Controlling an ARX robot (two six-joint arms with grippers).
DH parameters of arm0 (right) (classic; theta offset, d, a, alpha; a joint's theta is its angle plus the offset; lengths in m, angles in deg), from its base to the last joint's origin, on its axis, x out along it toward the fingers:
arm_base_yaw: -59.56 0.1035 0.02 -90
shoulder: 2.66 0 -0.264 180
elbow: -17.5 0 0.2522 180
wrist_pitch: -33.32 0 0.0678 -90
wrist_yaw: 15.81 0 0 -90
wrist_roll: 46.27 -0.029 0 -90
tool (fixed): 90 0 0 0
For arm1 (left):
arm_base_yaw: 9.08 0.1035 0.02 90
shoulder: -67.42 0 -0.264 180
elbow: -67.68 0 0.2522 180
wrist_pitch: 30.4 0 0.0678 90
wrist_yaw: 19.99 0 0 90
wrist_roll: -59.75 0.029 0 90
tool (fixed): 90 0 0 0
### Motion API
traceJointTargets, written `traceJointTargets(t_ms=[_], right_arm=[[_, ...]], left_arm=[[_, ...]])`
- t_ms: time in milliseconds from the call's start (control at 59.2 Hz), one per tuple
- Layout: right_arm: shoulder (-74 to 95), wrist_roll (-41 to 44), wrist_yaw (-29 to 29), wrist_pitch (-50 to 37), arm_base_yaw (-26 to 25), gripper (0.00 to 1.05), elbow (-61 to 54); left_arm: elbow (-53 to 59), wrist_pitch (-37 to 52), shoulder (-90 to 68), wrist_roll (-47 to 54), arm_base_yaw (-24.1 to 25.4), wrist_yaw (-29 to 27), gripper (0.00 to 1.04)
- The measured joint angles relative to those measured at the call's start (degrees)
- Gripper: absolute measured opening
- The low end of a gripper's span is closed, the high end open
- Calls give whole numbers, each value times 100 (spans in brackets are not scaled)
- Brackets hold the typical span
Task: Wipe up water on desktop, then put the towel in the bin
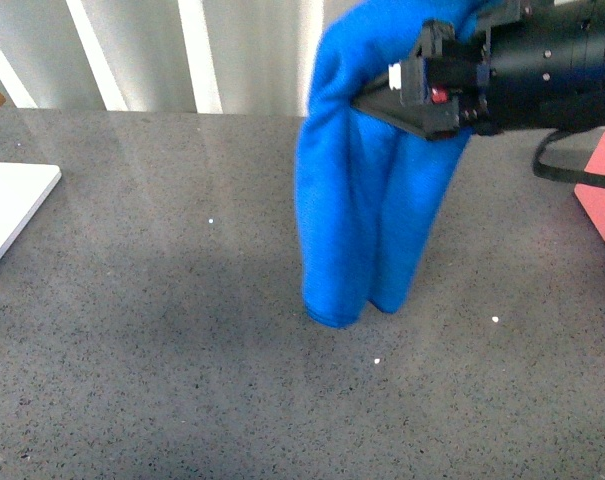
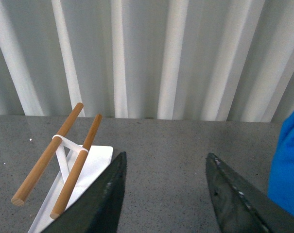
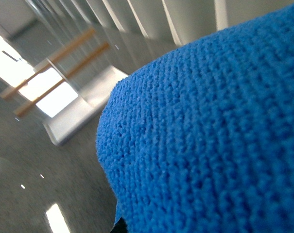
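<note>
At the far left of your front view lies a small flat white board (image 1: 12, 205). The left wrist view shows it carrying two round wooden rods (image 2: 64, 155) on a white frame. Your black left gripper (image 2: 166, 160) looks out past them with its jaws spread wide and nothing between them.

Across the middle runs the glossy dark-grey speckled stone desktop (image 1: 162, 330). You can see a few tiny white specks on it, but no puddle you could be sure of.

Right of centre, the bright blue microfibre towel (image 1: 367, 190) hangs in long folds. Its lower end is at or just above the desktop; which, you cannot tell. The black right gripper (image 1: 377, 103) is clamped on its upper part, and blue pile fills that wrist's view.

A pink object (image 1: 602, 190) sits at the right edge, and it is too cropped to tell whether it is the bin.

You seem to be between wiping and binning. Check the desktop for wet patches next. If you find none, locate the bin and carry the towel over it before you release.
</note>
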Motion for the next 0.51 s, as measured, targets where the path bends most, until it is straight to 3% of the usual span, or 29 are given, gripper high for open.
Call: traceJointTargets(t_ms=[135,270,506], right_arm=[[90,800,688,1856,-227,5,389],[614,1517,1681,2782,-293,5,739],[2293,1814,2468,3012,-39,5,1958]], left_arm=[[0,0,0,0,0,0,77],[0,0,7,2,0,2,98],[0,0,4,13,0,2,98]])
